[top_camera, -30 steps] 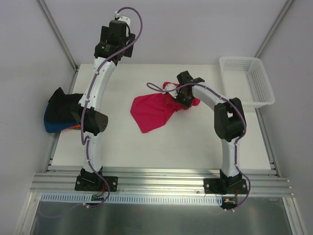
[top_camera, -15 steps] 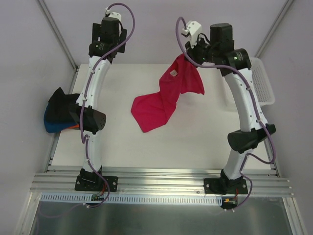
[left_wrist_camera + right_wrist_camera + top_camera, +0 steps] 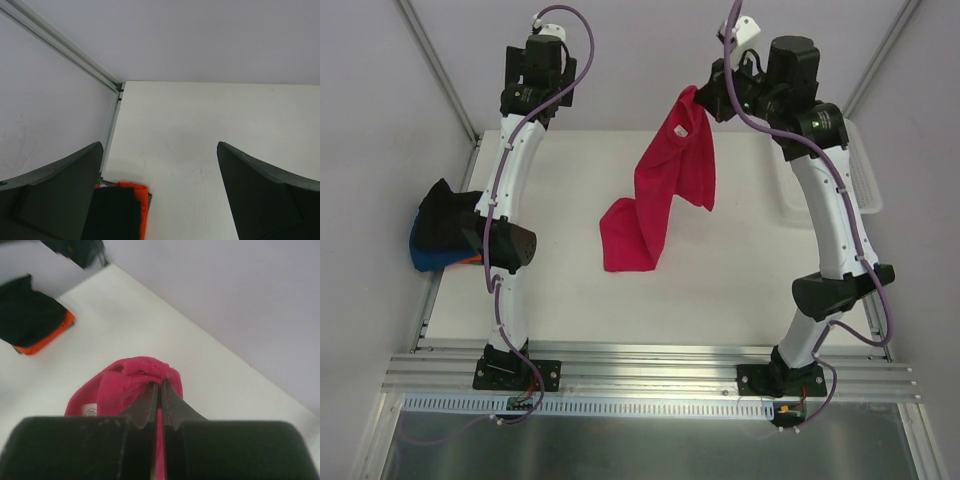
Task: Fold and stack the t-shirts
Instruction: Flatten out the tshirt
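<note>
My right gripper is raised high over the back of the table and is shut on the crimson-pink t-shirt. The shirt hangs down from it, its lower end resting on the table. In the right wrist view the closed fingertips pinch a bunched fold of the pink shirt. My left gripper is open and empty, held high near the back left corner. A folded stack of black, blue and orange t-shirts lies at the table's left edge; it also shows in the left wrist view and the right wrist view.
A white plastic mesh basket stands at the back right, partly behind the right arm. The white table is bordered by metal rails at the left and front. Grey walls close in the back and sides.
My right gripper has lifted the pink shirt from the table up high at the back. The shirt now hangs more nearly straight down, its lower end drawn in narrower. The left arm has barely moved.
</note>
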Motion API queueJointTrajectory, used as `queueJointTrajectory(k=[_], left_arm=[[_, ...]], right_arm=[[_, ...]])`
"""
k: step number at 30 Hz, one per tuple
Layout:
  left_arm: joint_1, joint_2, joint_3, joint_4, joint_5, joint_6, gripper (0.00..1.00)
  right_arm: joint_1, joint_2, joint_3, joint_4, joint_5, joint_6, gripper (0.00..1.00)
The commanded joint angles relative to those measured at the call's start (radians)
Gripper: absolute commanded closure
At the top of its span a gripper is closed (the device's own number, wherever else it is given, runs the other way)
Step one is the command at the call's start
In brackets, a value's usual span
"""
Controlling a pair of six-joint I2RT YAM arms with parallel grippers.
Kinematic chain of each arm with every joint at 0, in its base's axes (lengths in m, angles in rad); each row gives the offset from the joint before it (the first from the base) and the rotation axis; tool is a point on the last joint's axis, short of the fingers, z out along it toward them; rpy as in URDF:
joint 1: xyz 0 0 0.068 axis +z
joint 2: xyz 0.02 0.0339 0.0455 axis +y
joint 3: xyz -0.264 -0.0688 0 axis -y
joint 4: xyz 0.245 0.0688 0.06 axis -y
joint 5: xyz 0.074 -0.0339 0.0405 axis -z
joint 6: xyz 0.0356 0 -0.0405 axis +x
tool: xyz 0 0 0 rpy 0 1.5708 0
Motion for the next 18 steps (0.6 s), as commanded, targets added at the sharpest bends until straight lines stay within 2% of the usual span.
queueJointTrajectory(k=[1,5,9,12,14,16,18], left_arm=[[-0.002,-0.025,0.027,0.035,-0.038,0.008,0.01],[-0.003,-0.033,0.02,0.035,-0.039,0.011,0.01],[-0.002,-0.047,0.004,0.035,-0.045,0.017,0.01],[-0.002,-0.044,0.003,0.035,-0.05,0.02,0.01],[-0.003,-0.034,0.007,0.037,-0.05,0.022,0.01],[-0.003,-0.028,0.018,0.038,-0.049,0.02,0.01],[-0.003,-0.021,0.02,0.041,-0.046,0.022,0.01]], right_arm=[[-0.029,0.035,-0.125,-0.078,0.111,-0.092,1.0],[-0.109,0.157,-0.275,-0.244,0.113,-0.082,1.0],[-0.131,0.097,-0.419,-0.267,0.059,-0.104,1.0],[-0.095,0.065,-0.406,-0.415,-0.033,-0.184,1.0],[-0.074,0.04,-0.383,-0.483,-0.151,-0.271,0.99],[-0.042,0.034,-0.299,-0.599,-0.299,-0.318,0.99],[-0.025,0.065,-0.208,-0.662,-0.369,-0.3,1.0]])
